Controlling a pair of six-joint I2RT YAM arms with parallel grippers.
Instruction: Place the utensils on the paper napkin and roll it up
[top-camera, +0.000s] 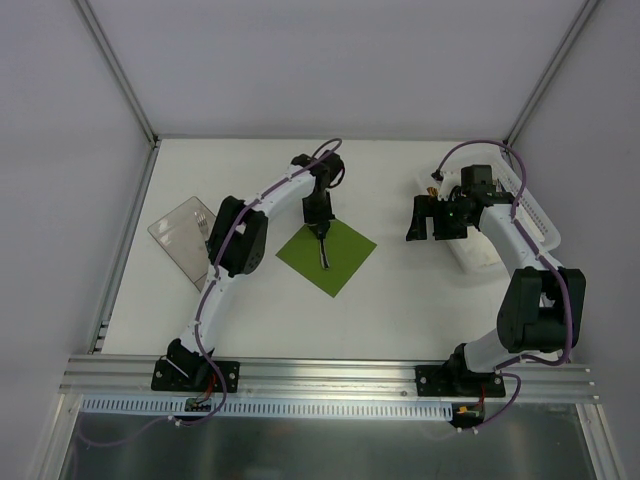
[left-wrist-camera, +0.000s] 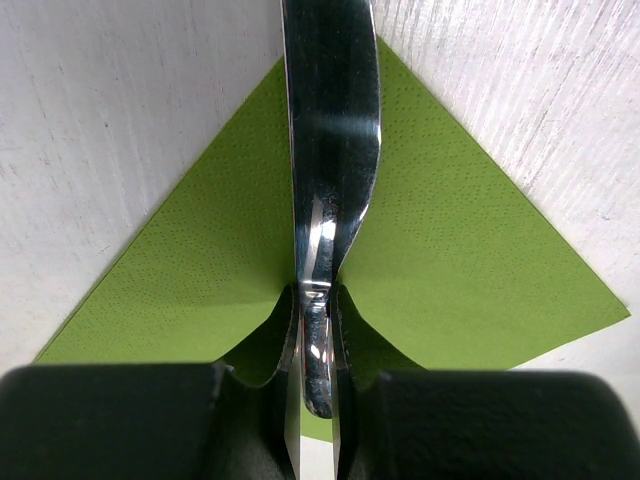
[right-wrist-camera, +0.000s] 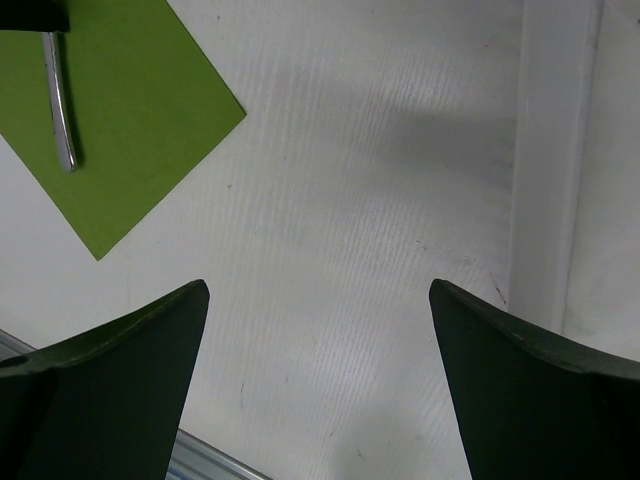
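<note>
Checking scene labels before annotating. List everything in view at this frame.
paper napkin: one, olive green, flat at the table's centre, corner toward the arms
utensil: one, silvery, over the napkin, clamped in the left gripper
tray: one, clear greyish plastic, left of the left arm; something slim in it, too small to tell
basket: one, white, far right under the right arm; contents hidden
table: one, white
rail: one, silvery, along the near edge, arm bases bolted on it
left gripper: black, shut on the utensil
right gripper: black, open, empty, above bare table right of the napkin
</note>
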